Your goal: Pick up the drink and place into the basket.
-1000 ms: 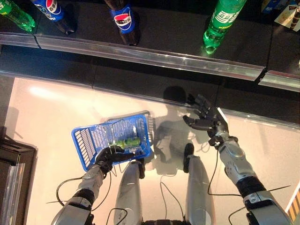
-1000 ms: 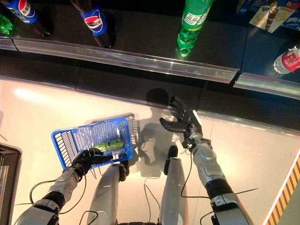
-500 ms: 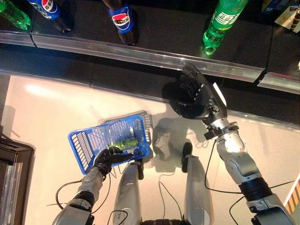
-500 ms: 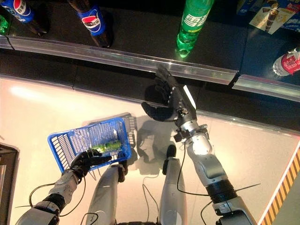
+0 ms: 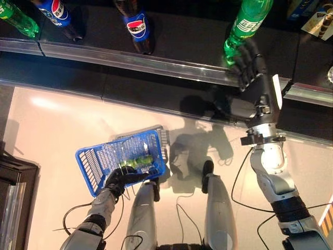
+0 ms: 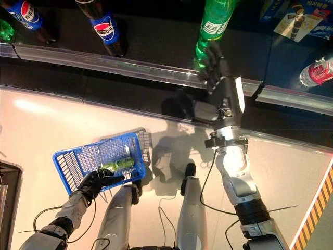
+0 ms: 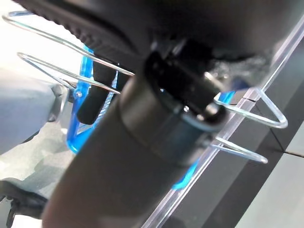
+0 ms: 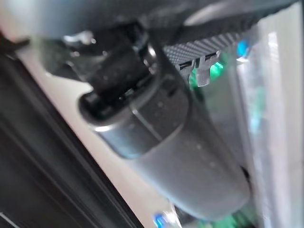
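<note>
Over the last second the right hand [image 5: 252, 78] has climbed from low over the floor, near the basket, to the shelf [image 5: 156, 62], and its fingers [image 5: 244, 65] are now moving in front of the green bottle [image 5: 244, 26] standing there. That reads as the reach for the drink nearly finished, with the grasp, lift and carry all left to do.

The right arm is stretched well forward and up, palm toward the bottle, the bottle's base just past the fingertips and its neck pointing away from them. The fingers look spread and not yet around the bottle (the right wrist view shows little more than green beyond the hand).

The left hand [image 5: 120, 177] has stayed low, its fingers curled around the wire handles of the blue basket [image 5: 93, 156] and holding it above the floor. A small green bottle [image 6: 118, 164] already lies inside the basket, just beyond those fingers. Two blue-labelled bottles [image 5: 136, 26] stand farther along the shelf, well apart from the right hand's fingers.
</note>
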You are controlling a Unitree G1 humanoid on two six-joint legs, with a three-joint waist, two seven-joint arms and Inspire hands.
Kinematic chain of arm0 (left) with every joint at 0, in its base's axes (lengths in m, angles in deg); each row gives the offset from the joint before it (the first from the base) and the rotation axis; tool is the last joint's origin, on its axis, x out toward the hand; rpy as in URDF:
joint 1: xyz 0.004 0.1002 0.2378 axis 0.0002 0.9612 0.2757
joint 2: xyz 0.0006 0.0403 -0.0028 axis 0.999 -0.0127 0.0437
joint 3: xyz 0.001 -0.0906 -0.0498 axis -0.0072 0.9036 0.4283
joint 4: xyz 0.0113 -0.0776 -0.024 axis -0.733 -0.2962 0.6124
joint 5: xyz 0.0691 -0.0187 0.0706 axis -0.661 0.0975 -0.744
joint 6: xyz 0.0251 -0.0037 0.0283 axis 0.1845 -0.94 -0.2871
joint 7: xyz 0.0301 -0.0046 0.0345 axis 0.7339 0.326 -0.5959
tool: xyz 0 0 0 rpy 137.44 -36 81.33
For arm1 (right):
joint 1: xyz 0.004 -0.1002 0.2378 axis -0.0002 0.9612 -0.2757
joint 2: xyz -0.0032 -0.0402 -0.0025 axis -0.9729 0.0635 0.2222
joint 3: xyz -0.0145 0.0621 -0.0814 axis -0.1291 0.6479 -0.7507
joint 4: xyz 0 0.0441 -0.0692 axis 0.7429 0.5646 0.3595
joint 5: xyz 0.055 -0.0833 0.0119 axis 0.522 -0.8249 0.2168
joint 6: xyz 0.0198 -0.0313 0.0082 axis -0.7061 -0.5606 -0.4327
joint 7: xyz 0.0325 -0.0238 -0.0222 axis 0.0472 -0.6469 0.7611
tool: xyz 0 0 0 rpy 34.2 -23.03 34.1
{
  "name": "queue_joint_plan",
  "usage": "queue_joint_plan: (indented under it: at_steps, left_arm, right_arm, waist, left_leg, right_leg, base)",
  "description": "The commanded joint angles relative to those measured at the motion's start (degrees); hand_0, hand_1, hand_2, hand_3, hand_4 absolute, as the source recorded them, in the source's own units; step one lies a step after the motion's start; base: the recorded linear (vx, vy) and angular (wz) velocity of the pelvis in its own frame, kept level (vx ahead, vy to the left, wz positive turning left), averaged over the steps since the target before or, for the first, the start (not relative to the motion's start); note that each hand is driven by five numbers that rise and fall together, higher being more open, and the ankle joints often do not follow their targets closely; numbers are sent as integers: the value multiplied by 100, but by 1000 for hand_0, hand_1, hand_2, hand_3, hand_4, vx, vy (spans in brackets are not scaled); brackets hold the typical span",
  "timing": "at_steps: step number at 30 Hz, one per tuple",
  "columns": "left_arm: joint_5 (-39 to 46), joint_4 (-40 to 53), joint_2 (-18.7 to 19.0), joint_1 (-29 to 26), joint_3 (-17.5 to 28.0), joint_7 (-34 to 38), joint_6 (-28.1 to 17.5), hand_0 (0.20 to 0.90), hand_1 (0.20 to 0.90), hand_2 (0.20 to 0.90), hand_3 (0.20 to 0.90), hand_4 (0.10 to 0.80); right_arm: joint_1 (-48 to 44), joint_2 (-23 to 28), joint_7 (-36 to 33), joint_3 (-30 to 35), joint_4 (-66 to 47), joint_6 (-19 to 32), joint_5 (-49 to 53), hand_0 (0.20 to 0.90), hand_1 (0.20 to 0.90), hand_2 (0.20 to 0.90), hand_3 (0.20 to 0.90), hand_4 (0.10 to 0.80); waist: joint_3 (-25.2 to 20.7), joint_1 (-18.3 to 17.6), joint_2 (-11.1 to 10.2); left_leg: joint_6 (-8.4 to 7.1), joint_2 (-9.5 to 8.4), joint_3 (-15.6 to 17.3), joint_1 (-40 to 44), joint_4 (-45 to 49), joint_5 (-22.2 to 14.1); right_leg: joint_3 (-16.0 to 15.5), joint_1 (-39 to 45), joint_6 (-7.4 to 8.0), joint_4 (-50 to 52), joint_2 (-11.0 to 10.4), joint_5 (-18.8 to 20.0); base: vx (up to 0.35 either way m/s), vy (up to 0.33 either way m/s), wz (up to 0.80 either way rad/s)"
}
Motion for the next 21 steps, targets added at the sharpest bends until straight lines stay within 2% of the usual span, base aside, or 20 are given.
queue_joint_plan:
  at_steps: [1,6,14,21]
  left_arm:
    - [245,182,-103,914,54,-160,72,300,300,300,200,100]
    - [226,232,-86,945,59,-135,113,300,300,300,200,100]
    - [170,260,-83,956,4,-99,151,300,300,300,200,100]
    - [57,302,-61,961,-12,-105,257,300,300,300,200,100]
  right_arm:
    - [-319,16,-420,558,-1025,897,-183,900,900,900,900,800]
    - [-274,-32,-804,677,-915,986,-161,900,900,900,900,800]
    - [-483,-34,-855,672,-581,1180,15,900,900,900,900,800]
    - [-905,136,-944,685,-287,1004,194,900,900,900,900,800]
  waist:
    - [-44,-21,-128]
    - [-44,-22,-129]
    - [-44,50,-137]
    - [-61,167,-107]
  left_leg:
    - [329,-63,-275,-34,-8,175]
    - [338,-59,-275,-34,8,167]
    - [338,-40,-298,83,-37,188]
    - [317,-50,-340,161,-4,183]
  right_leg:
    - [-142,449,-20,-549,-56,262]
    - [-153,506,-33,-602,-50,274]
    - [-200,713,-42,-763,-35,312]
    - [-277,868,-44,-779,-88,294]
  base:
    - [0,0,0]
    - [0,0,0]
    - [3,-4,0]
    - [16,-6,0]
